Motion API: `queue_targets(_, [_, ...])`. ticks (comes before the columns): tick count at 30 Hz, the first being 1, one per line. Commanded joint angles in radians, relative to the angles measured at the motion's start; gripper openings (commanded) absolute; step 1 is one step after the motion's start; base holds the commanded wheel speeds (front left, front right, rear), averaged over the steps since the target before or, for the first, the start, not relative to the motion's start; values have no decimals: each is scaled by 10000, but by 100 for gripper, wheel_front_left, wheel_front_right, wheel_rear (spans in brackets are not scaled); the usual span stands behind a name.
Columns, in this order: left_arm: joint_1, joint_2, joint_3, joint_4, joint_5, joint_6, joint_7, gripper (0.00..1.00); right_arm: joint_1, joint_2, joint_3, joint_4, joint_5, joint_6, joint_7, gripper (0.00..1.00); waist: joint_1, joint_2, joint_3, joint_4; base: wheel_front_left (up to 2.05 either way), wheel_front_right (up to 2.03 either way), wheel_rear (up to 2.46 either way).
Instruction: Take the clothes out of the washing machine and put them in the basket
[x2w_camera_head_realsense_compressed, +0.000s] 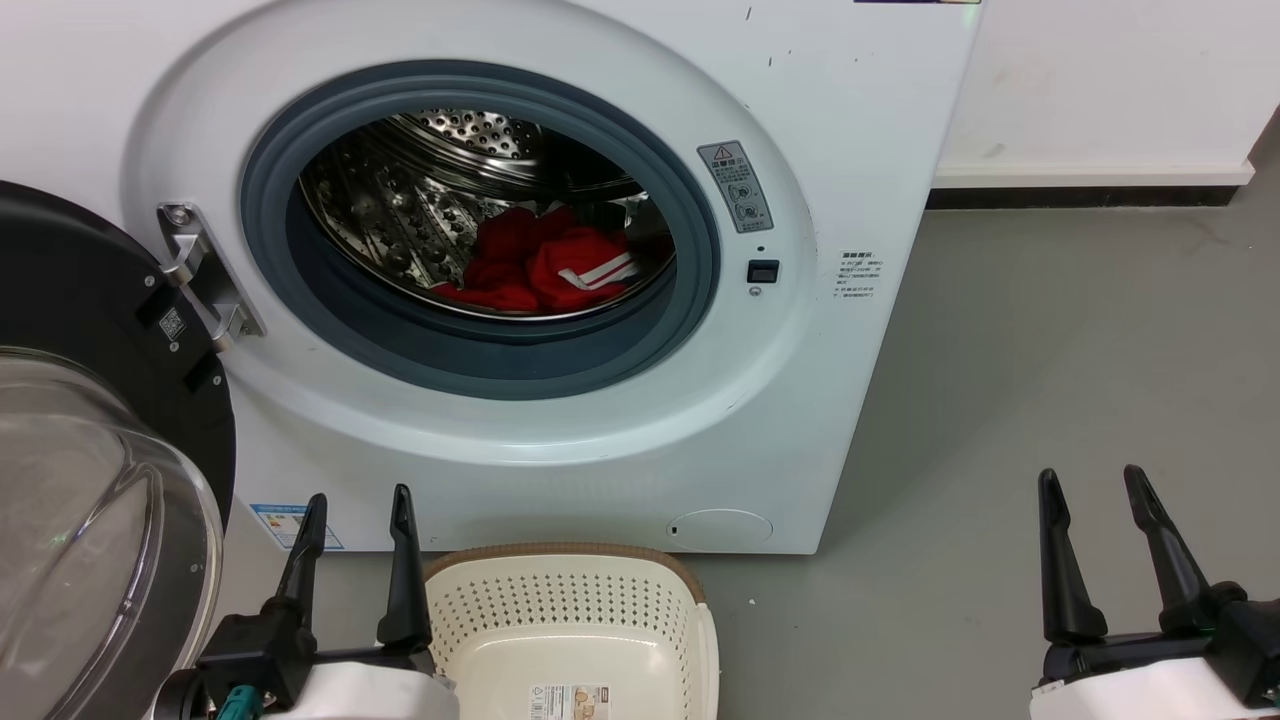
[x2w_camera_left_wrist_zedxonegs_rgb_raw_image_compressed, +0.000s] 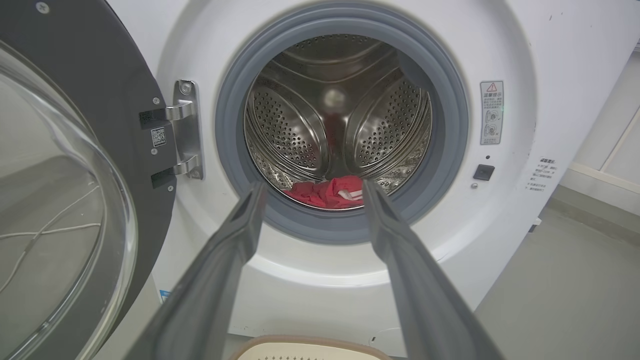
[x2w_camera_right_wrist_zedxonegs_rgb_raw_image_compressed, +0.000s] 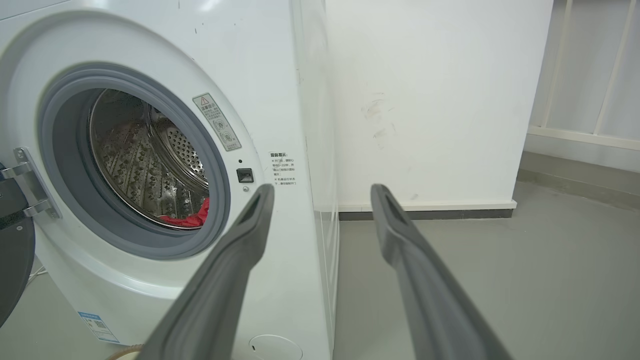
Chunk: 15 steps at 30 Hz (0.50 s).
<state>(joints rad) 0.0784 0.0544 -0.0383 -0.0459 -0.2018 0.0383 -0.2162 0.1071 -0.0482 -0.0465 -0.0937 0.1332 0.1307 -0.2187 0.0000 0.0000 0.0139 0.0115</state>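
Bunching softly, clothes (x2w_camera_head_realsense_compressed: 540, 265) lie in perforated drum (x2w_camera_head_realsense_compressed: 400, 210); left hand (x2w_camera_head_realsense_compressed: 360, 493), right hand (x2w_camera_head_realsense_compressed: 1090, 471) spread

Washing machine (x2w_camera_head_realsense_compressed: 800, 400) with door (x2w_camera_head_realsense_compressed: 90, 480) swung open at left. Clothes (x2w_camera_head_realsense_compressed: 545, 265) (red, white stripe trim) lie bunched low in the drum. Basket (x2w_camera_head_realsense_compressed: 565, 552) sits on the floor (x2w_camera_head_realsense_compressed: 1050, 400) just before the machine. Left gripper (x2w_camera_head_realsense_compressed: 360, 497) is just beside the basket's left edge, fingers parted. Right gripper (x2w_camera_head_realsense_compressed: 1091, 476) is well off to the right over the floor, fingers likewise parted.

One washing machine (x2w_camera_head_realsense_compressed: 850, 100), one door (x2w_camera_head_realsense_compressed: 90, 500), one basket (x2w_camera_head_realsense_compressed: 560, 600), one clothes (x2w_camera_head_realsense_compressed: 540, 265) heap, one left claw (x2w_camera_head_realsense_compressed: 360, 493), one right claw (x2w_camera_head_realsense_compressed: 1090, 470)
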Motion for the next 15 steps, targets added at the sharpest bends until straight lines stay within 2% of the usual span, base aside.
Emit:
queue_targets(1, [89, 11, -20, -92, 198, 0, -104, 100, 64, -34, 16, -105, -189, 0, -59, 100, 0, 0, 3, 0, 0, 0, 0])
queue_targets(15, [287, -24, 8, -139, 1142, 51, -351, 100, 256, -33, 129, -287, -1032, -1, -324, 100, 0, 0, -25, 5, 0, 0, 0])
